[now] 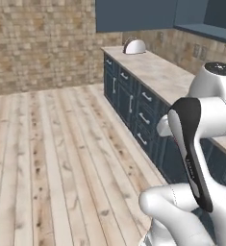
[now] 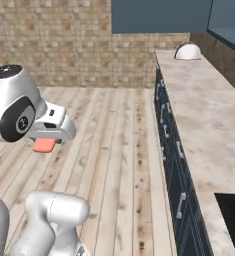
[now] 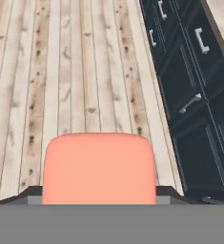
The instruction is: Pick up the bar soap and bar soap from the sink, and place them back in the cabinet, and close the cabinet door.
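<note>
a salmon bar soap (image 3: 98, 167) is gripped in the hand (image 3: 98, 196), whose two dark fingertips (image 3: 30, 194) are seen at either side of the bar's lower edge in the hand view. in the right base view the same bar (image 2: 44, 145) hangs under the hand (image 2: 45, 141), held in the air above the wooden plank floor (image 2: 114, 150) and well apart from the bench (image 2: 204, 125). the marbled bench runs along the brick wall, with dark blue drawers and base cabinets (image 2: 171, 155) beneath it. a corner of the black sink (image 2: 234, 210) is recessed into the bench at the lower right of the right base view. the dark blue-grey cabinet (image 1: 133, 14) is mounted on the wall above the bench. a small white domed object (image 1: 134, 46) rests at the far end of the bench.
</note>
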